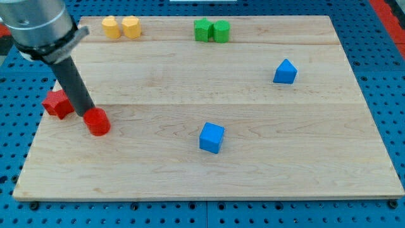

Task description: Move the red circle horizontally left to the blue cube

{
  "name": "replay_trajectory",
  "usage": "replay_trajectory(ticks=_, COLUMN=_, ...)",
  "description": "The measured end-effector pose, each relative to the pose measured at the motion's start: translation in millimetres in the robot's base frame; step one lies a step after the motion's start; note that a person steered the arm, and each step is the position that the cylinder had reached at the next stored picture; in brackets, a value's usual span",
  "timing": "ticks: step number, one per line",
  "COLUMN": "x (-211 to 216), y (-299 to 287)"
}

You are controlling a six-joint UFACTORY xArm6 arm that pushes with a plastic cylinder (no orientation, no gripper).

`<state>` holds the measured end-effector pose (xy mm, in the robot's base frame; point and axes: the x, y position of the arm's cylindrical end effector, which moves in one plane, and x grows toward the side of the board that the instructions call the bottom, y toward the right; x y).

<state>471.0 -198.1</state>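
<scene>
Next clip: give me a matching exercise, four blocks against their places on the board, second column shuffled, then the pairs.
1. red circle
2. blue cube
3. yellow blocks
4. green blocks

A. top edge, middle
B. at my tip, view's left
C. top edge, left
D. lower middle

Pairs: 1-B, 2-D, 3-C, 4-A
</scene>
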Motion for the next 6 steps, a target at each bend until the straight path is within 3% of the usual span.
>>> replay_trajectory(ticks=3, x=12.1, y=43.5)
replay_trajectory(ticks=6, x=10.1, y=28.3)
